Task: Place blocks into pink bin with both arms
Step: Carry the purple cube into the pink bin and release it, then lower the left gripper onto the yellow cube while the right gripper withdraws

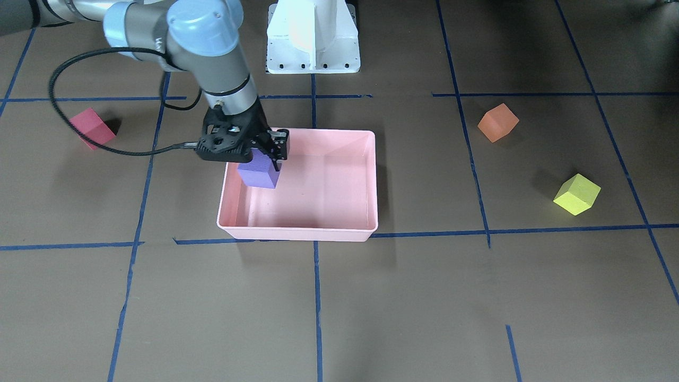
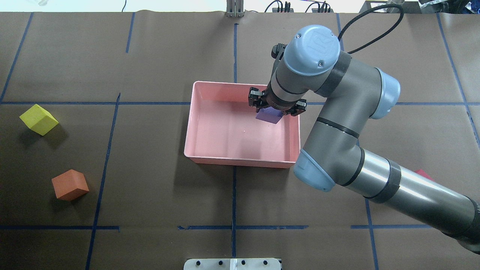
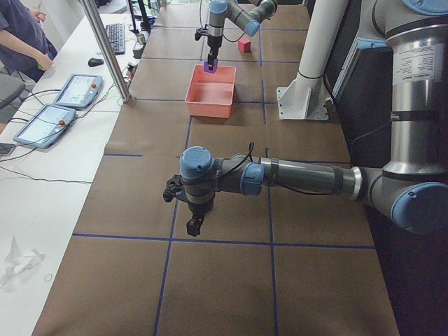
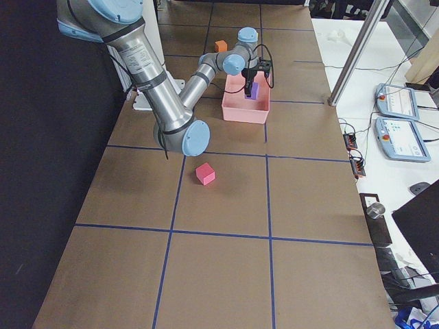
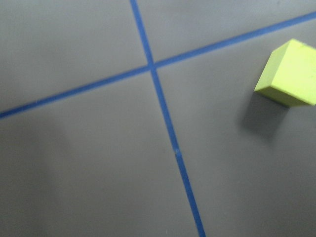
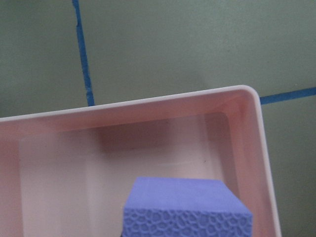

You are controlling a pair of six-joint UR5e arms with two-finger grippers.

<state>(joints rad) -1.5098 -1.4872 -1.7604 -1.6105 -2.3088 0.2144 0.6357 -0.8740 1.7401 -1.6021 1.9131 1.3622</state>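
My right gripper [image 1: 267,157] is opening to release the purple block [image 1: 259,174] inside the pink bin [image 1: 297,228], near the wall on the robot's right; the block also shows in the right wrist view [image 6: 187,210]. I cannot tell whether it touches the floor. The red block [image 1: 93,128] lies on the table on the robot's right. The orange block [image 1: 497,122] and the yellow-green block [image 1: 576,194] lie on its left. My left gripper [image 3: 194,225] hangs over bare paper far from the bin; I cannot tell whether it is open. Its wrist view shows the yellow-green block [image 5: 290,74].
The white pedestal base [image 1: 313,37] stands behind the bin. Blue tape lines [image 1: 318,297] cross the brown paper. Tablets [image 3: 77,89] and a metal pole [image 3: 105,49] stand on the white table beyond the far edge.
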